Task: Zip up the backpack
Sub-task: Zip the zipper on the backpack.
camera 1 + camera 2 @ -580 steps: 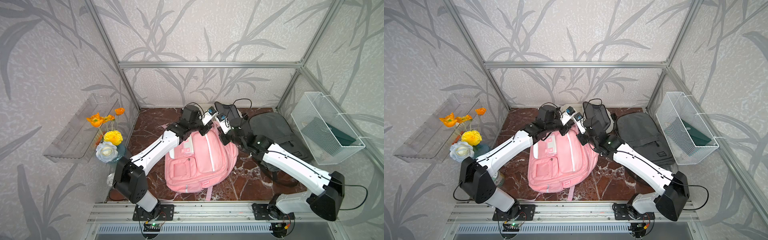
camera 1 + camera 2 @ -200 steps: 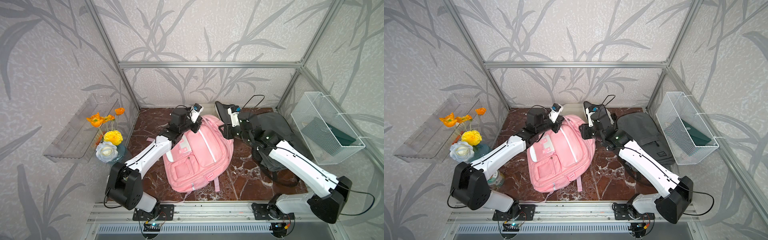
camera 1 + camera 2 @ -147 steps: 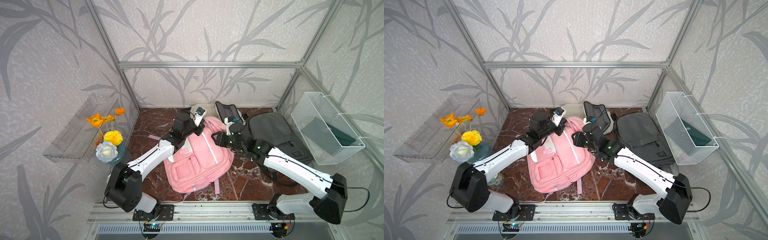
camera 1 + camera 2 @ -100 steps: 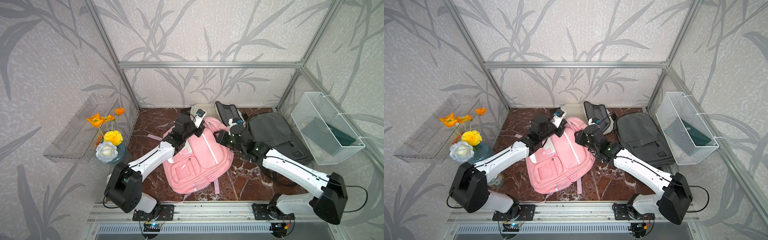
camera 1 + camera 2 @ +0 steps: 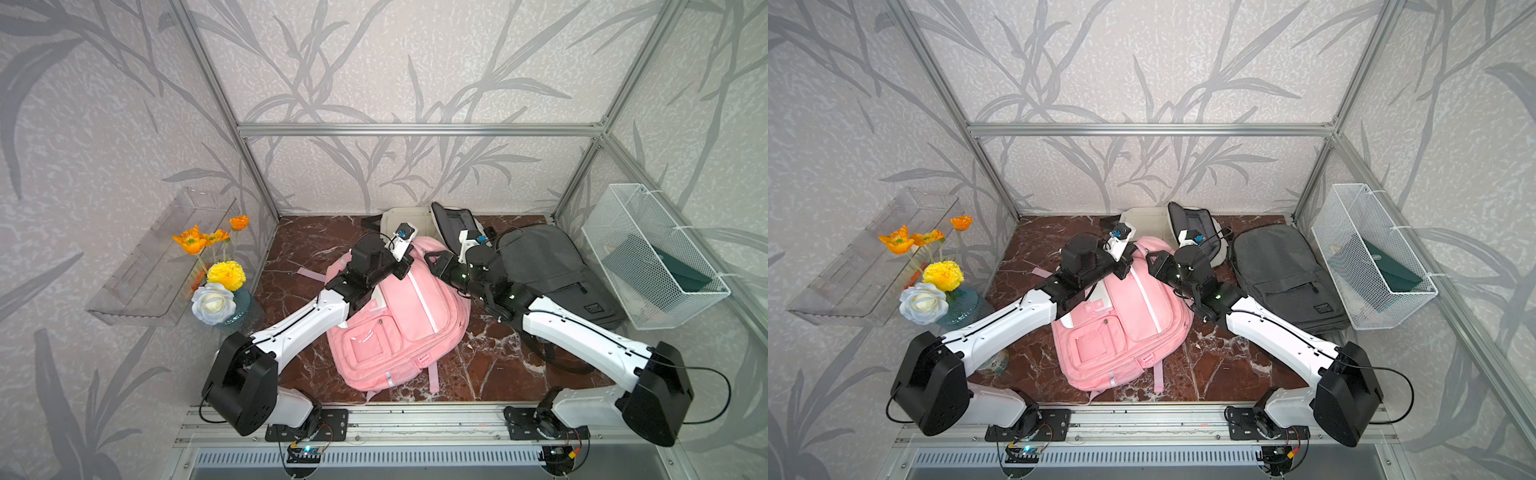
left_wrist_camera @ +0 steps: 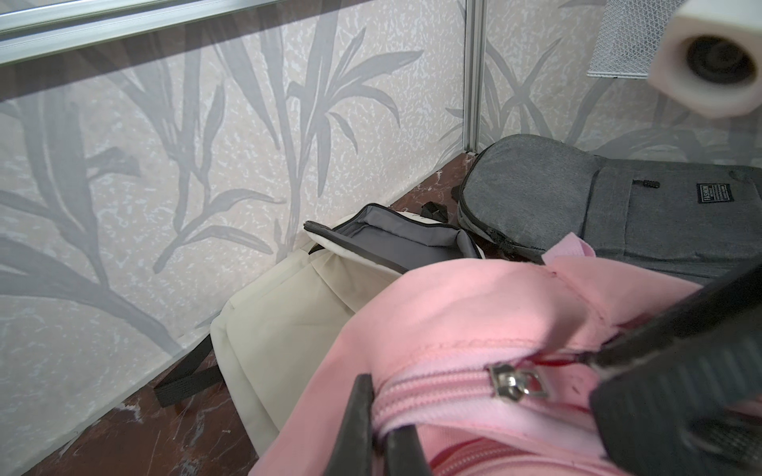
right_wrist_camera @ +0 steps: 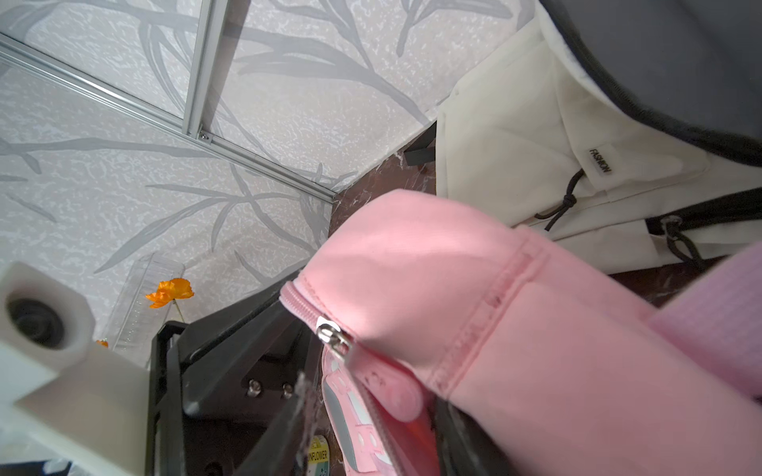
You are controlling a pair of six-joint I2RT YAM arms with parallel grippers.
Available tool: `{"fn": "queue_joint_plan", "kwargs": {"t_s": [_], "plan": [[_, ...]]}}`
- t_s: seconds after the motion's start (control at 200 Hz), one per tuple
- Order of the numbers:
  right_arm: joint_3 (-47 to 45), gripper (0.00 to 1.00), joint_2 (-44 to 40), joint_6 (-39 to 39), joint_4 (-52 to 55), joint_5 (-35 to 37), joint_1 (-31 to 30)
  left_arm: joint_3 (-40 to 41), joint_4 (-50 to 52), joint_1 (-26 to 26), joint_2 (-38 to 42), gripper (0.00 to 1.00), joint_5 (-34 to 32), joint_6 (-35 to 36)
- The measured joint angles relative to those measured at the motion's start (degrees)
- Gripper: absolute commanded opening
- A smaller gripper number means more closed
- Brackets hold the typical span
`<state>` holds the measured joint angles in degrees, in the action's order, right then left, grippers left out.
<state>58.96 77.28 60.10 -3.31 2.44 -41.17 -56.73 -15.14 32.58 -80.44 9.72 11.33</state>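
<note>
We see the pink backpack (image 5: pixel 399 320) lying front-up in the middle of the marble table (image 5: pixel 490 357), its top toward 12 o'clock. The left gripper (image 5: pixel 407 269) sits at that top's 11 o'clock side, clenched on the fabric beside the zipper track. The right gripper (image 5: pixel 434 265) meets the top from 1 o'clock. Its jaws stand partly apart astride the open edge, and we cannot tell whether they pinch it. Between the two, the silver zipper slider (image 6: pixel 515 382) sits partway along the track, with teeth joined on the left gripper's side and parted beyond. A grey backpack (image 5: pixel 548 270) lies at 3 o'clock and a cream backpack (image 6: pixel 288 313) at 12 o'clock.
</note>
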Motion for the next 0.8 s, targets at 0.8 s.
{"fn": "queue_joint_plan", "kwargs": {"t_s": [0.8], "plan": [[-1.7,0.19,1.1,-0.8,-7.6,-2.8,1.4,0.9,0.1,2.7,1.3,0.00,-6.4,1.3]]}}
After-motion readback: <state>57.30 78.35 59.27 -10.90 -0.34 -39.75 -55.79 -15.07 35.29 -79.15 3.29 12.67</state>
